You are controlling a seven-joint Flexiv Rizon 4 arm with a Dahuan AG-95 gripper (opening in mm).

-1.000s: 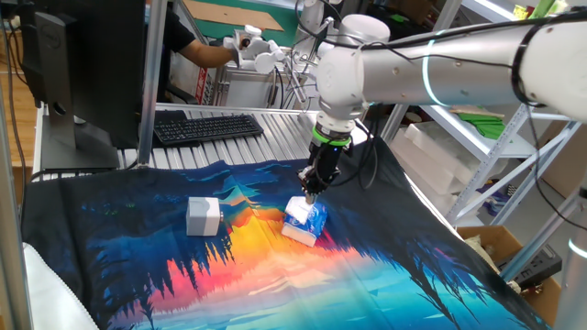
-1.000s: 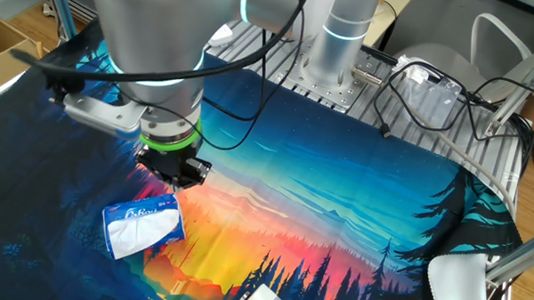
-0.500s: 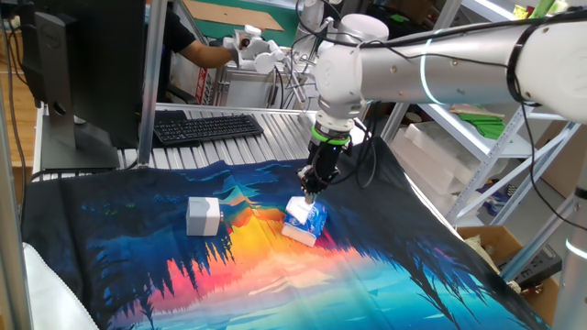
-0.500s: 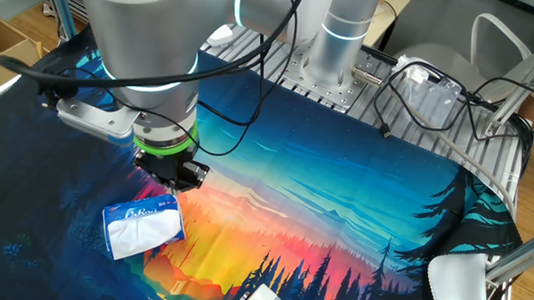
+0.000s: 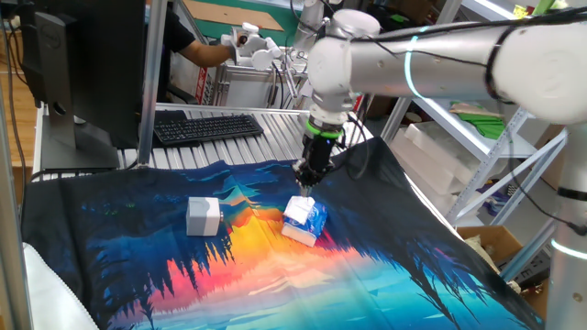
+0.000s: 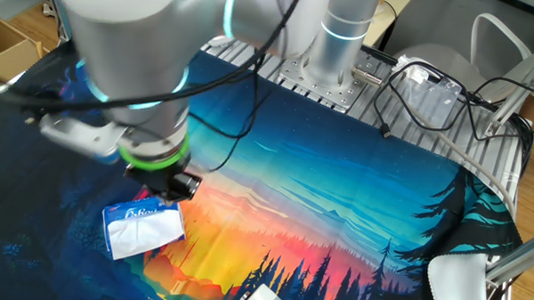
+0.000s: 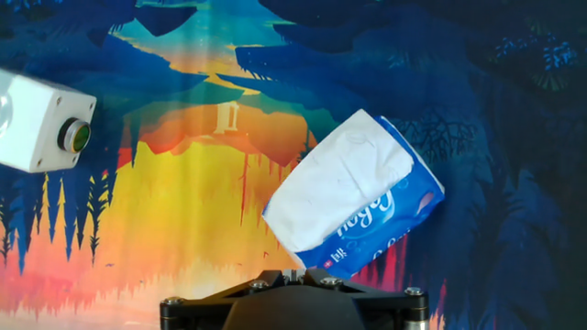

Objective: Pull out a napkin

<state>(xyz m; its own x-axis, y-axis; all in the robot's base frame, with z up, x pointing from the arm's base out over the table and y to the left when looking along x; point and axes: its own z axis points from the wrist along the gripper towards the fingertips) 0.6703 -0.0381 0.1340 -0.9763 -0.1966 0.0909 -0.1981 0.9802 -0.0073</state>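
Note:
The blue-and-white tissue pack (image 5: 305,221) lies on the colourful cloth (image 5: 367,284). It also shows in the other fixed view (image 6: 142,229) and in the hand view (image 7: 385,215). The napkin (image 7: 337,179) shows as a white sheet in the pack's top opening, creased and sticking out. My gripper (image 5: 305,183) hangs a little above the pack's far end, apart from it. In the other fixed view my gripper (image 6: 165,189) sits just above the pack's upper edge. In the hand view its fingers (image 7: 284,275) meet at the bottom edge, shut with nothing between them.
A grey-white cube (image 5: 204,216) with a round button stands left of the pack, also in the hand view (image 7: 41,124). A keyboard (image 5: 206,126) and a monitor (image 5: 83,64) stand behind the cloth. Cables and a metal base (image 6: 341,77) lie at the arm's foot.
My gripper has shifted slightly away from the pack, staying shut. The pack and the cube have not moved.

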